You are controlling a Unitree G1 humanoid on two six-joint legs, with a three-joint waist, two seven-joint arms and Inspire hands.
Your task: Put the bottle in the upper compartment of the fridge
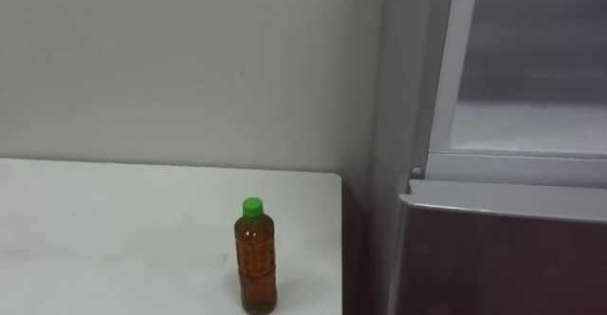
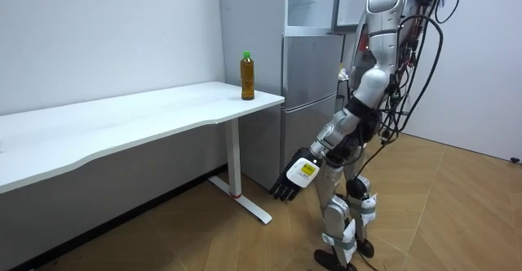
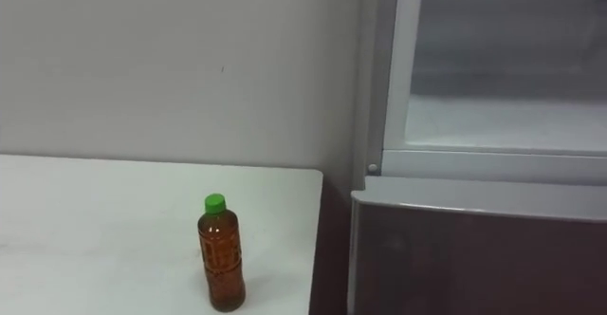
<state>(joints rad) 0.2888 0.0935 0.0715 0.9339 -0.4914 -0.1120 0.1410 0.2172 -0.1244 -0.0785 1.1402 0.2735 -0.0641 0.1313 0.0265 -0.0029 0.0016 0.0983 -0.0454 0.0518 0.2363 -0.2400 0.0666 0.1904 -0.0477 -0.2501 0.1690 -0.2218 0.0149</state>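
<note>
bottle (image 1: 256,263) — clear plastic, table (image 1: 114,230) — matt white

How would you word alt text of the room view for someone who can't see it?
A humanoid robot stands facing a grey fridge, its left robot hand hanging low and open. A green-capped bottle of brown drink stands upright at the corner of a white table beside the fridge, on a wood floor.

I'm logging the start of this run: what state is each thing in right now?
bottle: upright on the table, green cap on, untouched.
table: carries the bottle near its fridge-side end.
upper fridge: looks open, inside shelf in sight.
lower fridge door: shut.
left hand: open, hanging low, holding nothing.
</note>
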